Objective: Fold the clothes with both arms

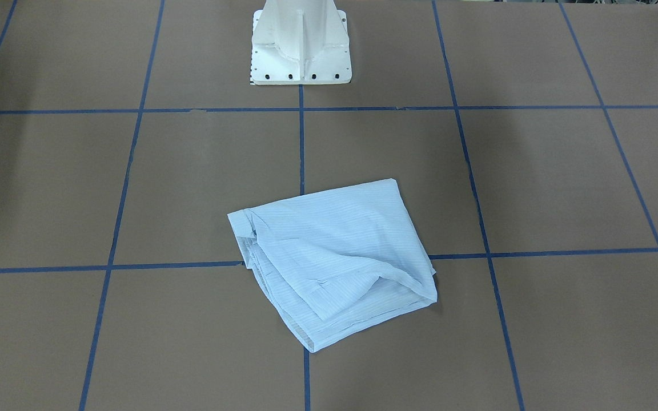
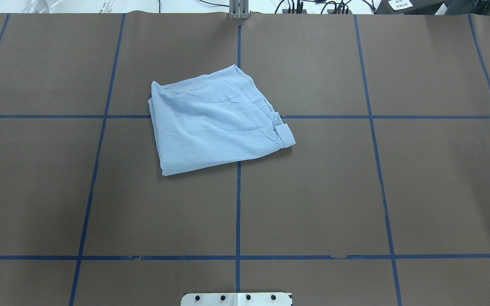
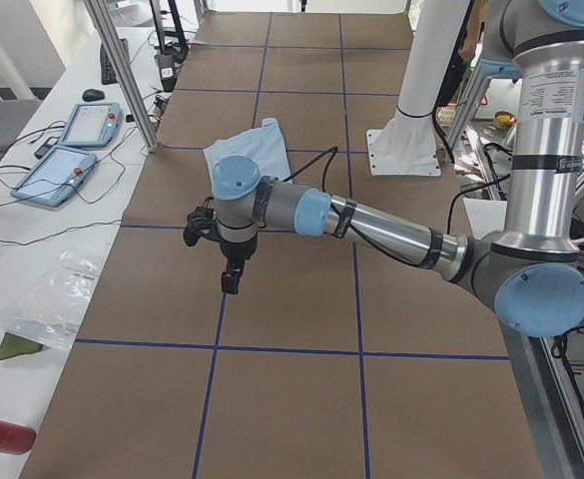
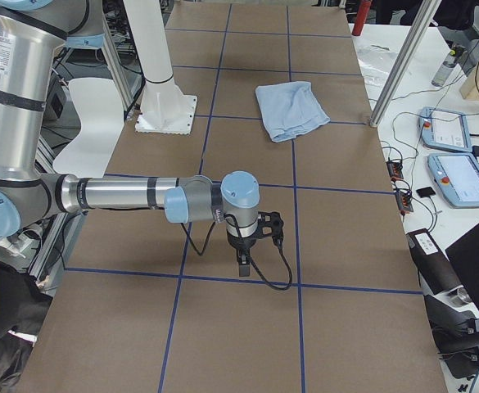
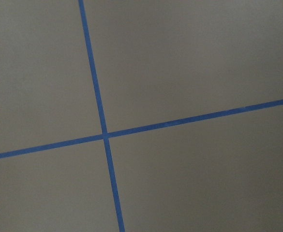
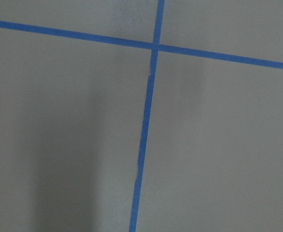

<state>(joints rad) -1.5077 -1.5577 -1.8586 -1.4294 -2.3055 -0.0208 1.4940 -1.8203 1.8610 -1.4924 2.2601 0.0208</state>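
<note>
Neither claw gives you its opening: the left claw [image 3: 231, 278] and the right claw [image 4: 243, 260] show only in the side views, and from there you cannot tell how far the jaws stand apart. Nothing is seen in either one. Each points down over bare counter [image 2: 313, 191], and each wrist camera sees only brown surface and blue tape lines [image 5: 104, 135].

Your main risk, as I judge it, is a bad pinch. The shirt [image 2: 215, 123] is thin and lies in several loose layers, with a flap bulging open along the edge towards the operators' side. A claw may take only the top layer and peel the fold open, or gather too many layers and drag the whole bundle. The shirt also lies askew to the tape, so uneven pulls from the two arms could twist it further. The cloth looks slippery enough to slide out of a shallow grip.

The shirt lies across the centre tape line, mostly on the robot's left half, on the far side from the base. Both claws are well apart from it, one towards each end of the counter, the shirt between them.
</note>
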